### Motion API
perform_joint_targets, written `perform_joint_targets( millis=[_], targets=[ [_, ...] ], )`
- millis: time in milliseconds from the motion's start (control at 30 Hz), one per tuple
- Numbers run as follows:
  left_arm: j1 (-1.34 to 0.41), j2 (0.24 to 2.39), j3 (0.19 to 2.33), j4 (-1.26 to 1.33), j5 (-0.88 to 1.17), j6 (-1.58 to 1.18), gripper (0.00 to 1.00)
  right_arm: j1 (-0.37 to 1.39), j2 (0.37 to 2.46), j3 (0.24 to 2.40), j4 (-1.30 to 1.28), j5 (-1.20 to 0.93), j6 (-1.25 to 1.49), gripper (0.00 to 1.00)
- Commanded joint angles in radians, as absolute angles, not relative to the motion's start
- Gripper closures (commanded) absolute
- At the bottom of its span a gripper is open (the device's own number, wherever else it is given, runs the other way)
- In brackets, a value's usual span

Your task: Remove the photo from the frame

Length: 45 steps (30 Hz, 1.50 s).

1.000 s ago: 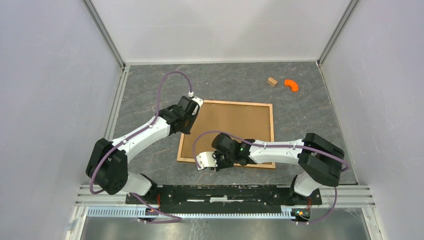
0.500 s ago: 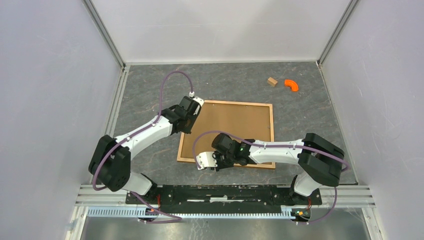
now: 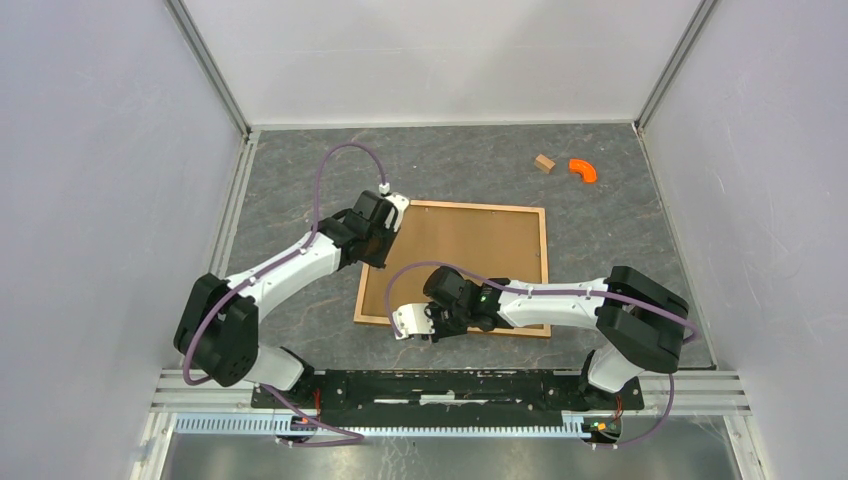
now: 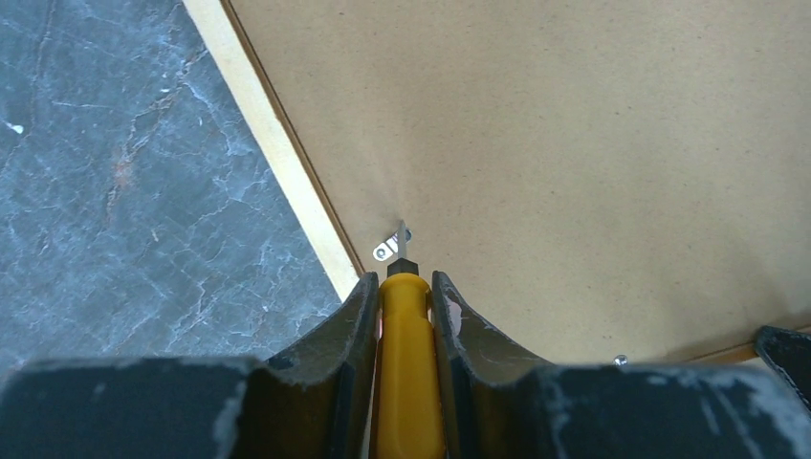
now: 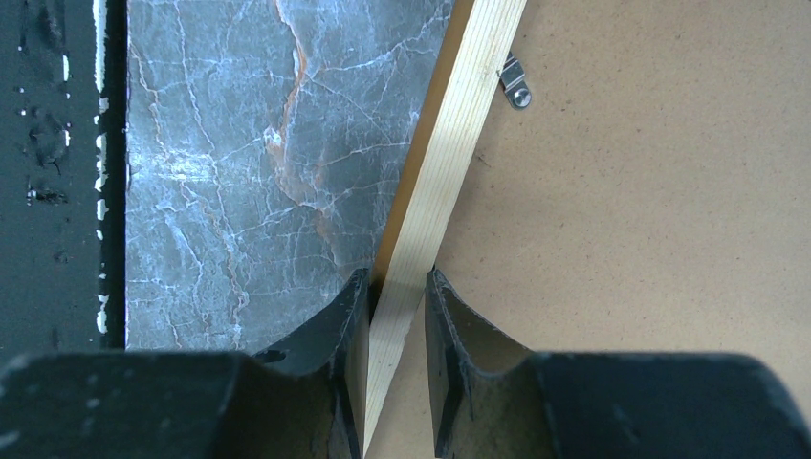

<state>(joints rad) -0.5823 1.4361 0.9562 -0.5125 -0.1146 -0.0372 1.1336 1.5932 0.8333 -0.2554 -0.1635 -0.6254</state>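
Left claw (image 4: 406, 287) is clamped on a yellow screwdriver (image 4: 408, 373). The tip sits at a metal clip (image 4: 389, 248) by the frame (image 4: 282, 153) border, partway down the frame's left side in the top view. It has barely shifted in the last half second. Right claw (image 5: 397, 287) grips the border at lower left, unmoved. The frame lies flat mid-bench (image 3: 300, 170), brown backing board (image 4: 593, 143) up inside a thin pale-wood border.

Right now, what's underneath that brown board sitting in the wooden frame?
Nothing under it shows. The board fills the frame, pinned by small metal clips along the edge. Whatever lies beneath, photo included, is fully covered.
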Motion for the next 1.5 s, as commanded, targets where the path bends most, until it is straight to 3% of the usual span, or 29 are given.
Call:
perform_joint_targets(
  millis=[0,300,500,567,733,900,1067,1200,1467],
  targets=[
    [-0.591,1.426,0.920,-0.533,-0.005,-0.061,0.98,1.147,1.642,0.799,-0.298,-0.184,-0.647,1.00],
    [-0.585,1.382,0.945,-0.546,0.068,-0.037,0.98,1.146,1.614,0.814,-0.311,-0.190,-0.645,0.97],
    [-0.499,1.349,1.013,-0.603,0.177,-0.020,0.98,1.072,1.542,0.886,-0.352,-0.240,-0.627,0.51],
    [-0.464,1.340,1.035,-0.619,0.221,-0.010,0.98,1.015,1.511,0.921,-0.378,-0.279,-0.611,0.40],
    [-0.385,1.315,1.088,-0.643,0.273,-0.016,0.98,0.818,1.403,0.951,-0.360,-0.340,-0.476,0.26],
    [-0.323,1.289,1.105,-0.652,0.302,-0.026,0.98,0.595,1.224,0.784,-0.217,-0.177,-0.280,0.13],
    [-0.302,1.265,1.095,-0.638,0.319,-0.052,0.98,0.377,1.097,0.610,-0.153,-0.089,-0.172,0.11],
    [-0.300,1.244,1.076,-0.627,0.313,-0.054,0.98,0.237,1.117,0.582,-0.189,-0.054,-0.105,0.11],
    [-0.296,1.223,1.060,-0.620,0.312,-0.055,0.98,0.078,1.199,0.521,-0.149,-0.240,-0.030,0.20]
  ],
)
